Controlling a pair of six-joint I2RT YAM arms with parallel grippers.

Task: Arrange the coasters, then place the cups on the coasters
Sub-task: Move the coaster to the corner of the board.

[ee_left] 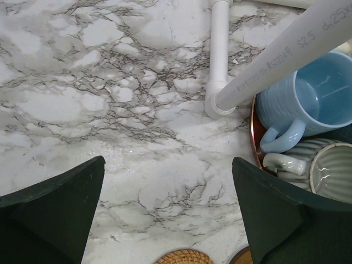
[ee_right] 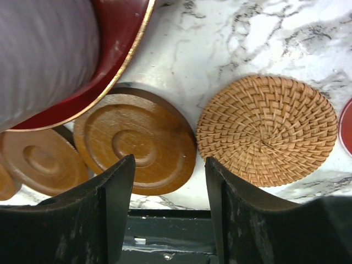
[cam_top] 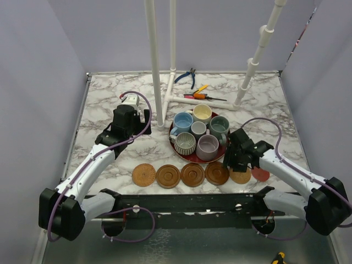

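While my right end effector (ee_right: pixel 169 162) hovers part-open and empty over the coasters (cam_top: pixel 192 175) | they sit rowed at near desk (cam_top: pixel 104 104) edge | left end effector (ee_left: pixel 168 162) fully open, empty | I see cups (cam_top: pixel 198 129) on red tray (cam_top: pixel 191 158)

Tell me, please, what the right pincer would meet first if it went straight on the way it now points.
Probably the rim of the grooved wooden coaster next to the woven coaster; the right pincer aims near their gap, so that is uncertain.
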